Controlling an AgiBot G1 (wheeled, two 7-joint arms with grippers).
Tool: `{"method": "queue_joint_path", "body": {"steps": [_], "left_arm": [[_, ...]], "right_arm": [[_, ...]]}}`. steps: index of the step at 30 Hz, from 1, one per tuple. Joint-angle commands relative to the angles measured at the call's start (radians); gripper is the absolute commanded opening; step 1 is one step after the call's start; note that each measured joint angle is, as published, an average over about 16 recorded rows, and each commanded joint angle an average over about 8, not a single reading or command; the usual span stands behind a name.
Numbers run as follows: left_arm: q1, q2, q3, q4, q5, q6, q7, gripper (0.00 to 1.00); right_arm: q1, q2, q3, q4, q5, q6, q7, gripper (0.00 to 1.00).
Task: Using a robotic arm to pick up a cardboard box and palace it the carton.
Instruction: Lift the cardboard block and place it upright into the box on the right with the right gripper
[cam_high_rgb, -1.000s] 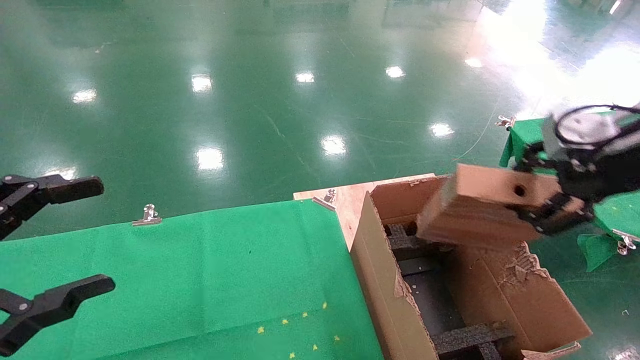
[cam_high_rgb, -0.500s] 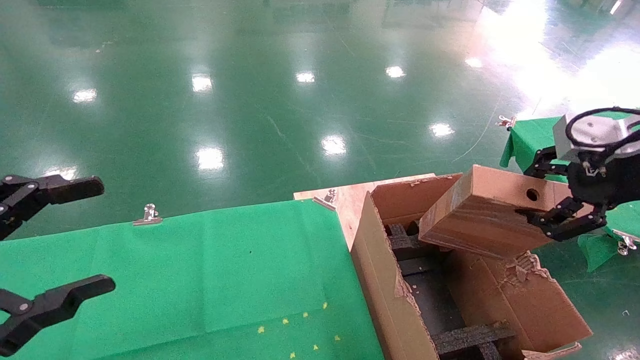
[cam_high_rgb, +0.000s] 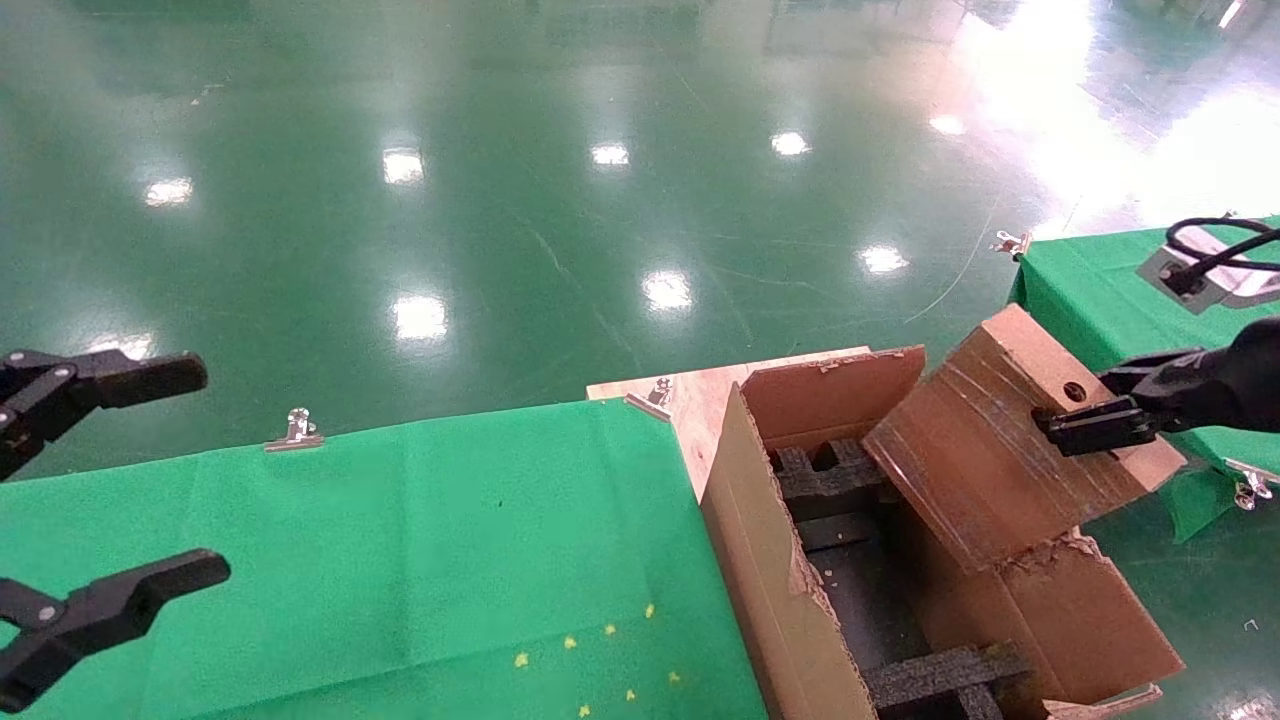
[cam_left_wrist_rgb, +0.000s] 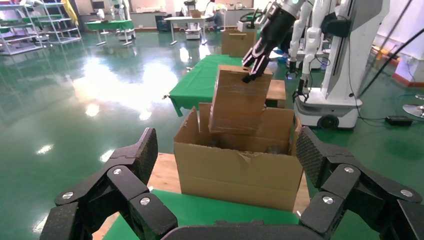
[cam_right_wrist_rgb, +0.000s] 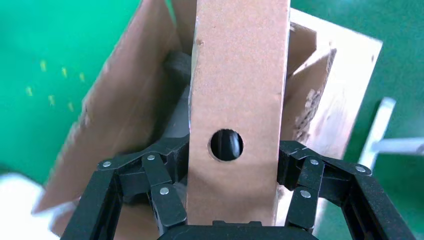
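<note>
the right pincer (cam_high_rgb: 1085, 428) of the robotic arm (cam_high_rgb: 1215, 385) is pinching the cardboard box (cam_high_rgb: 1010, 435), 1 finger on each broad face near the end with the small round hole. the box hangs tilted over the far right corner of the carton (cam_high_rgb: 790, 590), its lower end dipping inside the opening and its held end raised toward the robot's right. in the right wrist view the box (cam_right_wrist_rgb: 235, 100) stands out straight from between the fingers (cam_right_wrist_rgb: 162, 187), with the carton's walls and black foam inserts (cam_high_rgb: 940, 675) below it. the carton sits just beside the green worktop (cam_high_rgb: 400, 550). the left pincer (cam_high_rgb: 80, 480) hovers over the worktop's left edge, spread wide and holding nothing.
</note>
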Motion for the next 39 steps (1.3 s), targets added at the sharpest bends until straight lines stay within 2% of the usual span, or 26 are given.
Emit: {"method": "queue_joint_path", "body": {"steps": [1, 6, 12, 16, 26, 39], "left_arm": [[0.0, 0.0, 0.0, 0.0, 0.0, 0.0, 0.0, 1.0], [0.0, 0.0, 0.0, 0.0, 0.0, 0.0, 0.0, 1.0], [0.0, 0.0, 0.0, 0.0, 0.0, 0.0, 0.0, 1.0], [0.0, 0.0, 0.0, 0.0, 0.0, 0.0, 0.0, 1.0], [0.0, 0.0, 0.0, 0.0, 0.0, 0.0, 0.0, 1.0], [0.0, 0.0, 0.0, 0.0, 0.0, 0.0, 0.0, 1.0]], "right_arm": [[-0.011, 0.022, -0.004, 0.012, 0.011, 0.03, 0.068, 0.0], [-0.017, 0.04, -0.009, 0.022, 0.017, 0.059, 0.106, 0.0], [-0.02, 0.036, -0.009, 0.021, 0.018, 0.057, 0.102, 0.0], [-0.041, 0.031, -0.023, 0.026, 0.004, 0.09, 0.135, 0.0], [-0.107, 0.048, -0.085, 0.122, -0.08, 0.232, 0.325, 0.0], [-0.151, 0.053, -0.143, 0.27, -0.195, 0.378, 0.546, 0.0]]}}
